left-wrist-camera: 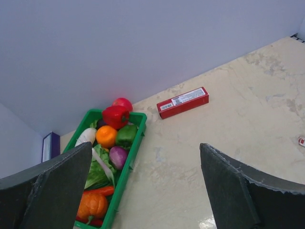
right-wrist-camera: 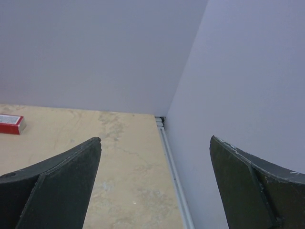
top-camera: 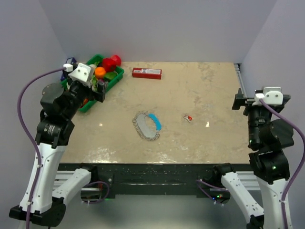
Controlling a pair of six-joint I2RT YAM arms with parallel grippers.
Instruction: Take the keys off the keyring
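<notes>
Left claw (left-wrist-camera: 145,148) and right claw (right-wrist-camera: 155,139) both released and empty, and the keyring (top-camera: 147,125) lies flat near the centre of the bench (top-camera: 205,90).
The ring is a small red-and-silver bunch with its keys. A larger grey piece with a blue curved part lies apart to its left. Risk: on the smooth bench the small bunch may slide or lift as one bundle unless one claw pins it.

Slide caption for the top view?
Left pincer and right pincer open at opposite edges of the table; keyring with keys lies mid-table.
</notes>
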